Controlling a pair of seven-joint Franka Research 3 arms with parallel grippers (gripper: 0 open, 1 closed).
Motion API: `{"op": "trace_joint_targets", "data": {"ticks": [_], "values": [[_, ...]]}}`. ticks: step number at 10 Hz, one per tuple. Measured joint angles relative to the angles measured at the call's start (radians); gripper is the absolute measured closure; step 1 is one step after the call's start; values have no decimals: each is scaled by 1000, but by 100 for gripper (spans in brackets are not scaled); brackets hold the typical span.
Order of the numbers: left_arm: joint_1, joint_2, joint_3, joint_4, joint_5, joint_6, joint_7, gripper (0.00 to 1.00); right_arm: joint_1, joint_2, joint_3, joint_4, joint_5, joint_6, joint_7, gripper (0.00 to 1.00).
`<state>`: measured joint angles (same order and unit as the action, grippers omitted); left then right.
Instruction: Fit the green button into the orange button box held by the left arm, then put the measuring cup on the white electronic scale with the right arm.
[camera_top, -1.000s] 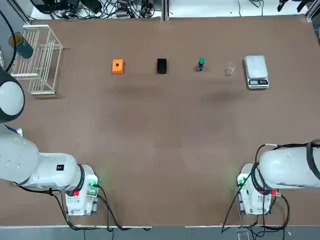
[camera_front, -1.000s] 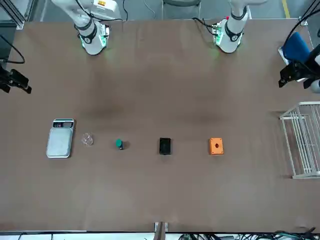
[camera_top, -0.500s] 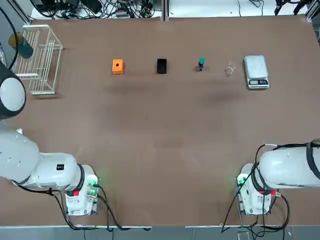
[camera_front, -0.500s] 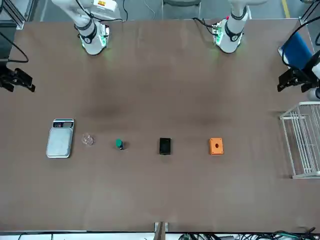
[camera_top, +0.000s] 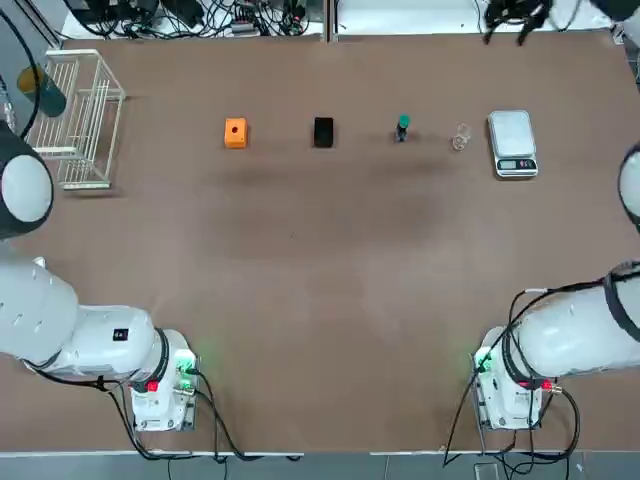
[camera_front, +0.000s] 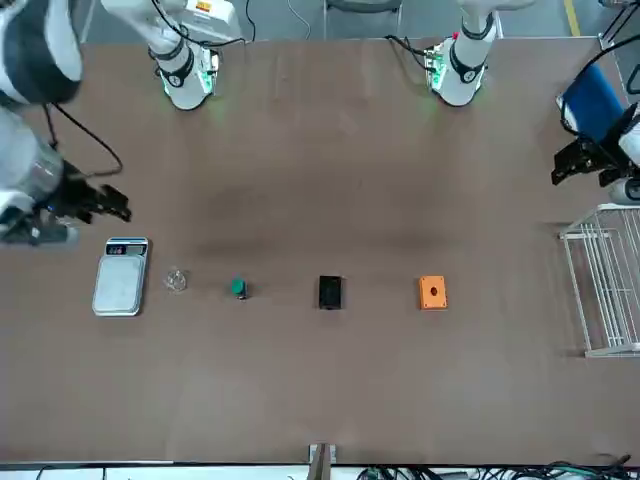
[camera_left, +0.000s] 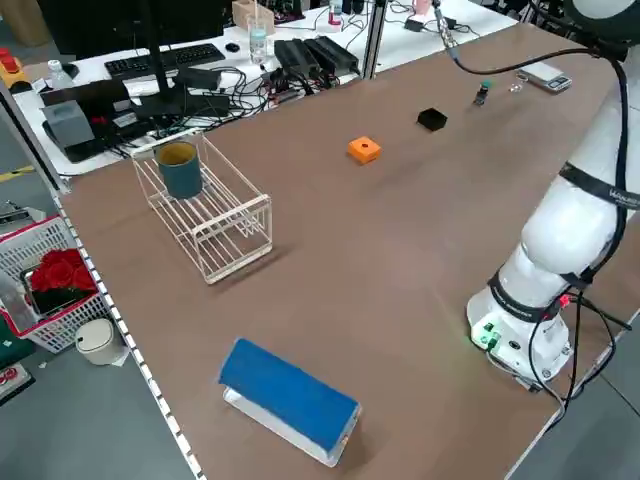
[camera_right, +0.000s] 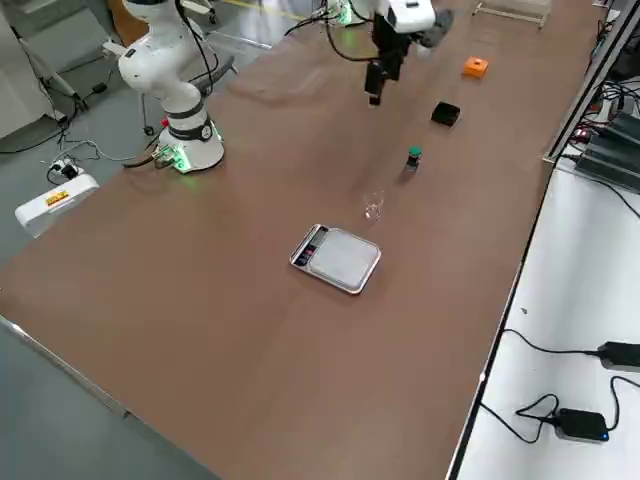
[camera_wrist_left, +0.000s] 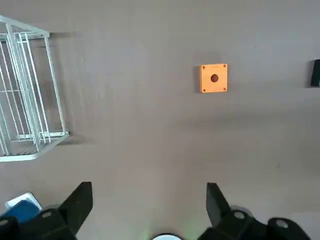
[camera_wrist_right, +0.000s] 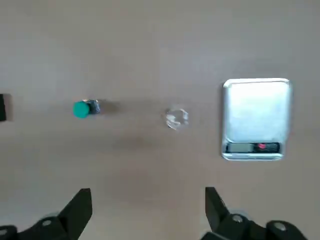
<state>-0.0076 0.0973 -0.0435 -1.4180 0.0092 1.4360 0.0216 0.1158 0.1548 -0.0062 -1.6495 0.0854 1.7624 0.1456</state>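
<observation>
Below the left gripper (camera_wrist_left: 145, 210), fingers spread wide and empty, lies bare brown table, with the orange box (camera_wrist_left: 214, 78) well ahead and off toward the black block's side; square-topped, matte, bright plastic, a small dark round hole dead centre, edges square to the row of parts. Nearer this gripper than the other, so probably the first grasp; likely calls for a reach forward and a drop onto the flat side walls. Just outward on the opposite side, a white wire rack (camera_wrist_left: 25, 95), thin rods, open frame, well apart from the box. Under the right gripper (camera_wrist_right: 145, 210), likewise wide and holding nothing, sits the same plain tabletop; ahead, the cup (camera_wrist_right: 176, 118), clear, faint, little more than a glinting rim, almost centred between the fingers. Beside it, the scale (camera_wrist_right: 256, 118), flat, rectangular, shiny silver platform, dark display strip at the end facing the gripper, long axis running away from it. On the cup's other side, the button (camera_wrist_right: 83, 109), glossy round green cap on a stubby dark-and-metal body, standing upright. Farther that way, the black block (camera_top: 323, 132), small and matte, between button and box.
</observation>
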Motion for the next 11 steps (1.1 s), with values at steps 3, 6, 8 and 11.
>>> {"op": "trace_joint_targets", "data": {"ticks": [3, 6, 8, 11], "values": [[3, 5, 1, -2, 0, 23, 0, 0, 107, 106, 1, -77, 6, 254, 148, 0], [4, 23, 1, -3, 0, 36, 0, 0, 166, 223, 10, -134, 8, 471, 241, 0], [10, 34, 2, -3, 0, 38, 2, 0, 187, 301, 45, -138, 8, 580, 284, 0], [4, 44, 1, -4, 0, 38, 3, 0, 229, 388, 64, -139, -1, 667, 315, 0]]}}
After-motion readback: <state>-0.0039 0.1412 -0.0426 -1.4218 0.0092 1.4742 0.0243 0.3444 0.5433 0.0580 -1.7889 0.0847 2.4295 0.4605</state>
